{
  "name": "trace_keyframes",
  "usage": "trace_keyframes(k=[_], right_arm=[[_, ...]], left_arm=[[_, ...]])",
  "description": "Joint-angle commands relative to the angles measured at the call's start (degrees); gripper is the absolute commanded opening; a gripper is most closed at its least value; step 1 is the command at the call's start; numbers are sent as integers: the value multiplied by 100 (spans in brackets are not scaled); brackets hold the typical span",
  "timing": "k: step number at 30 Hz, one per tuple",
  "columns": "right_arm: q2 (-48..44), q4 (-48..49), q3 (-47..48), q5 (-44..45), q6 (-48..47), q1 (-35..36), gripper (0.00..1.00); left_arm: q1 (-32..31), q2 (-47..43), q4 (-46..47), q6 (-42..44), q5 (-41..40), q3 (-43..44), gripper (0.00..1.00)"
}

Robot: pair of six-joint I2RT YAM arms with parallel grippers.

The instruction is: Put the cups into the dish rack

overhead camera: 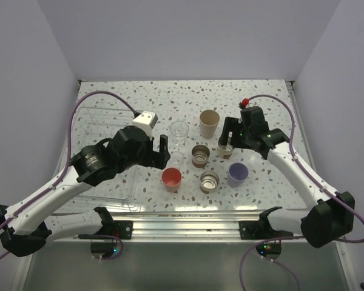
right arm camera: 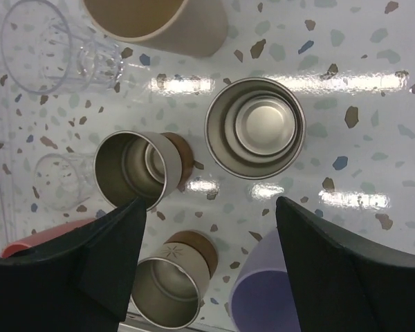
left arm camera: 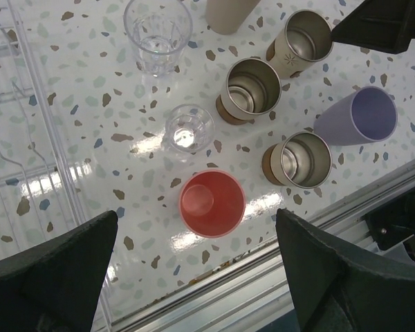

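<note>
Eight cups (overhead camera: 201, 156) stood on the counter (overhead camera: 273, 97), right of the dish rack (overhead camera: 100, 124), none loaded. The left end effector (left arm camera: 196, 228) hung spread wide over the coral-red cup (left arm camera: 212, 203), the right end effector (right arm camera: 211, 207) likewise above a steel cup (right arm camera: 254, 128), seemingly poised to grasp.
</note>
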Motion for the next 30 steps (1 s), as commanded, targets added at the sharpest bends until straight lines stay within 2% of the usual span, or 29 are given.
trace_keyframes(k=[1, 8, 19, 29, 30], right_arm=[[478, 153, -15, 2, 3, -27, 77], [1156, 470, 195, -86, -42, 87, 70], [1745, 593, 345, 265, -68, 246, 60], [2123, 444, 556, 766, -191, 255, 34], [2141, 427, 574, 793, -208, 255, 27]], left_arm=[[-12, -178, 216, -5, 45, -101, 99], [-12, -573, -91, -312, -87, -277, 98], [-12, -838, -400, -541, -158, -479, 98], [-12, -645, -470, -392, -201, -356, 98], [-12, -636, -453, -374, -202, -347, 98]])
